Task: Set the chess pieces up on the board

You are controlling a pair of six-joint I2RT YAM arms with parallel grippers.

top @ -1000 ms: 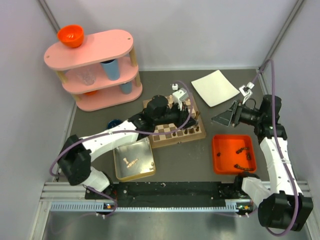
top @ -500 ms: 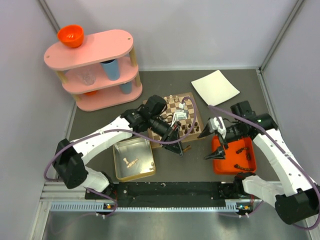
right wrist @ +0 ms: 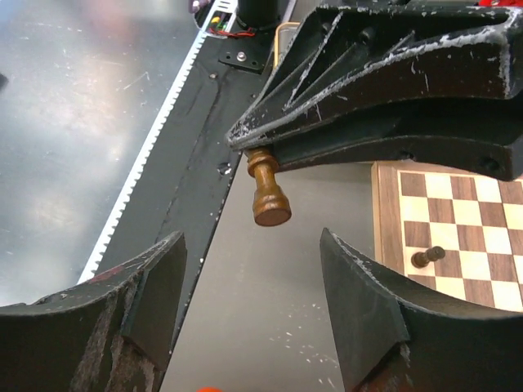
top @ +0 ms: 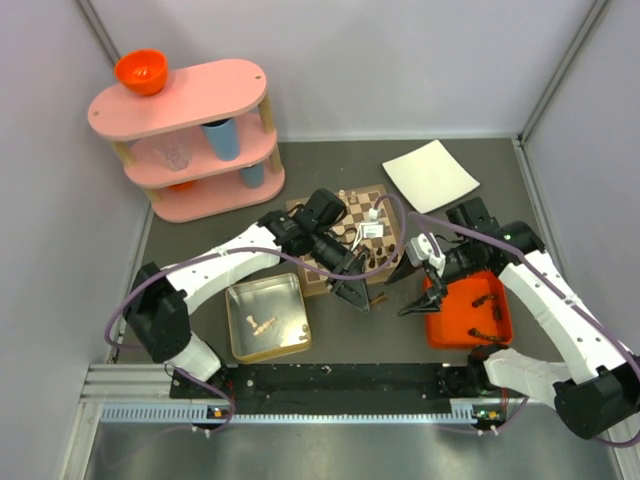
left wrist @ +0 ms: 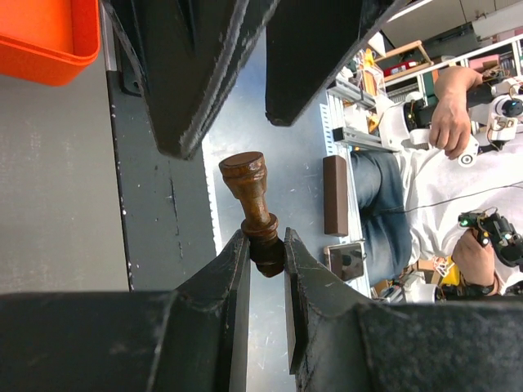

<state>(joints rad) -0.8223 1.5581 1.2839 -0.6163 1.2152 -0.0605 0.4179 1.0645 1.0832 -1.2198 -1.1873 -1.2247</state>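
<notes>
My left gripper [left wrist: 265,245] is shut on the head of a dark brown chess piece [left wrist: 249,204], whose flat base points away from it. In the top view this gripper [top: 355,295] hangs just off the board's [top: 352,205] near right corner. My right gripper [right wrist: 252,237] faces it, open, with the held piece [right wrist: 267,192] just beyond its fingertips and not touching them. Seen from above, the right gripper [top: 410,300] sits at the left edge of the orange tray [top: 455,322]. Several chess pieces stand on the board, among them a dark pawn [right wrist: 429,257].
A square metal tin [top: 268,318] with cream pieces lies at the front left. The orange tray holds a few dark pieces. A pink tiered shelf [top: 190,140] with an orange bowl [top: 140,70] stands at the back left. At the back right lies a white sheet [top: 430,175].
My left arm swung off the board toward the front, carrying the dark piece. My right arm came down and left from the back right to face it, with its jaws open.
</notes>
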